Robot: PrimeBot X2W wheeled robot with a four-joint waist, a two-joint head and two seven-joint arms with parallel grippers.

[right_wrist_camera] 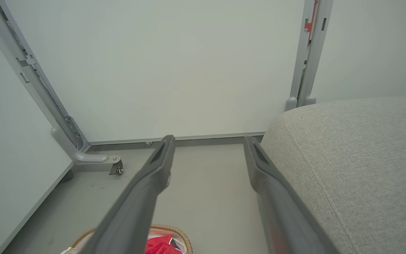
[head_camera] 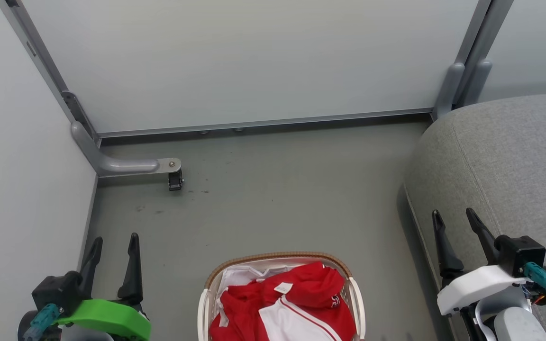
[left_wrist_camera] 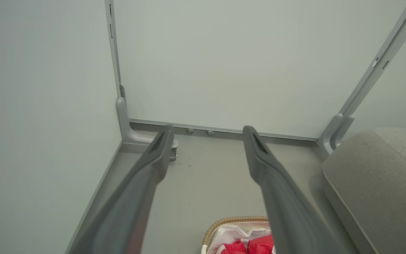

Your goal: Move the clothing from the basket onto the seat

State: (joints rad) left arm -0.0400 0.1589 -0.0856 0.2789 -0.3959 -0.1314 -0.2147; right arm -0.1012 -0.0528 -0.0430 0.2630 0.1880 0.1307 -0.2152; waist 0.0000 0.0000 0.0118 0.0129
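Red jerseys (head_camera: 301, 303) with white panels and a small white tag lie heaped in the white basket (head_camera: 280, 258) with its brown woven rim, at the bottom centre of the head view. The grey seat (head_camera: 505, 161) rises to the right. My left gripper (head_camera: 115, 239) stands open at the lower left, away from the basket. My right gripper (head_camera: 455, 215) is open at the lower right, over the seat's edge. In the left wrist view the jerseys (left_wrist_camera: 250, 245) and basket (left_wrist_camera: 224, 223) peek between the fingers. The right wrist view shows the jerseys (right_wrist_camera: 160, 243), basket (right_wrist_camera: 178, 235) and seat (right_wrist_camera: 358, 148).
White partition panels (head_camera: 254, 61) with grey frames close off the back and left. A grey foot with a caster (head_camera: 175, 179) juts onto the floor (head_camera: 292, 199) at the left. A white liner sheet (head_camera: 242, 274) lies under the jerseys.
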